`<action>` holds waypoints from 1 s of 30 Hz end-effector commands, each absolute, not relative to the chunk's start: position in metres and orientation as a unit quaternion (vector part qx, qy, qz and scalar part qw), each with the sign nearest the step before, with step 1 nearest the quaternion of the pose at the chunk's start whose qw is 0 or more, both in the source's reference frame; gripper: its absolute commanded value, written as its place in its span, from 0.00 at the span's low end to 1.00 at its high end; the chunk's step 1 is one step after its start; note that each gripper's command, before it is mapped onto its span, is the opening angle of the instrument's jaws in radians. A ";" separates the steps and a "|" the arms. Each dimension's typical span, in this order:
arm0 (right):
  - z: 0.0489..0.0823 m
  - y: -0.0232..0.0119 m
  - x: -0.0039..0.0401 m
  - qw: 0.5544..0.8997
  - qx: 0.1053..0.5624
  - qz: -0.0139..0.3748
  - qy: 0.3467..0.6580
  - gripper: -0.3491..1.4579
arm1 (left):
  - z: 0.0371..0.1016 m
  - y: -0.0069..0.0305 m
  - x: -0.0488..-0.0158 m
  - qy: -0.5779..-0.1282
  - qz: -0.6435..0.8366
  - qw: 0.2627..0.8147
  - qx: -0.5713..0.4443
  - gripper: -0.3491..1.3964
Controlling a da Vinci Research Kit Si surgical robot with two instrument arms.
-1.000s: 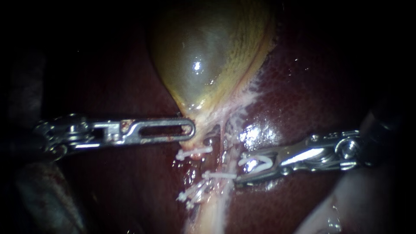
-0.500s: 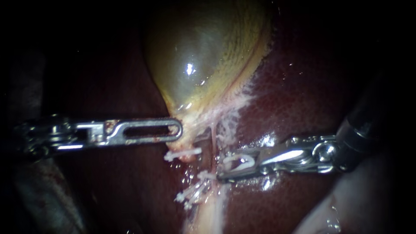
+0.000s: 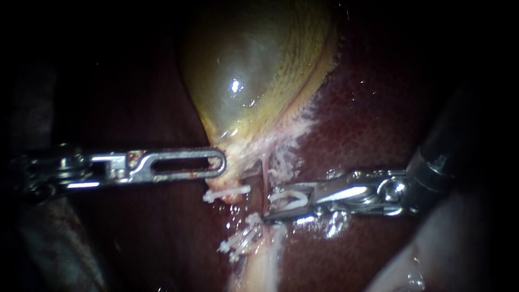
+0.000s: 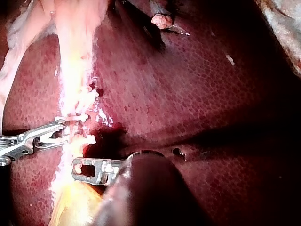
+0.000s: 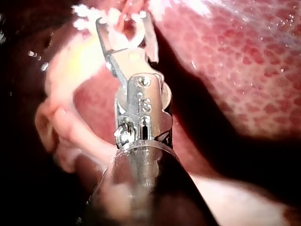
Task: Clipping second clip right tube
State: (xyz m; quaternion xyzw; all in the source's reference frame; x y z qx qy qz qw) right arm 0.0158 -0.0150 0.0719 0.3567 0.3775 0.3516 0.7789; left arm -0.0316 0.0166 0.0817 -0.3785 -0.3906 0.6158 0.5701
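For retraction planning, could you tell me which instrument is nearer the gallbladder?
Left. The left instrument sits beside the gallbladder; the right instrument holds a clip at the tube below.

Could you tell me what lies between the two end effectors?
In the endoscope view: a thin pale tube running down from the gallbladder, with a white clip left of it.

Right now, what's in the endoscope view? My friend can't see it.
The right instrument holds a white clip in its jaws at a thin tube, just below the yellow-green gallbladder. The left instrument reaches the gallbladder's narrow end. Dark red liver lies all around.
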 end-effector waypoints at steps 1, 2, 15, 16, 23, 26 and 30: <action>0.0720 -0.0151 0.0159 0.779 0.357 0.352 0.378 0.44 | 0.0817 0.0166 -0.0316 -0.391 0.616 0.570 -0.378 0.00; 0.0722 -0.0152 0.0160 0.779 0.356 0.352 0.378 0.44 | 0.0817 0.0167 -0.0316 -0.391 0.616 0.570 -0.378 0.00; 0.0736 -0.0163 0.0179 0.773 0.356 0.368 0.374 0.43 | 0.0815 0.0166 -0.0316 -0.391 0.616 0.570 -0.378 0.00; 0.0736 -0.0163 0.0181 0.773 0.356 0.368 0.374 0.43 | 0.0815 0.0166 -0.0316 -0.391 0.616 0.570 -0.378 0.00; 0.0741 -0.0166 0.0187 0.770 0.356 0.376 0.372 0.41 | 0.0815 0.0166 -0.0316 -0.391 0.616 0.570 -0.378 0.00; 0.0745 -0.0166 0.0188 0.768 0.358 0.381 0.371 0.41 | 0.0814 0.0166 -0.0316 -0.391 0.616 0.570 -0.378 0.00; 0.0746 -0.0167 0.0188 0.766 0.359 0.385 0.369 0.39 | 0.0814 0.0166 -0.0316 -0.391 0.616 0.571 -0.378 0.00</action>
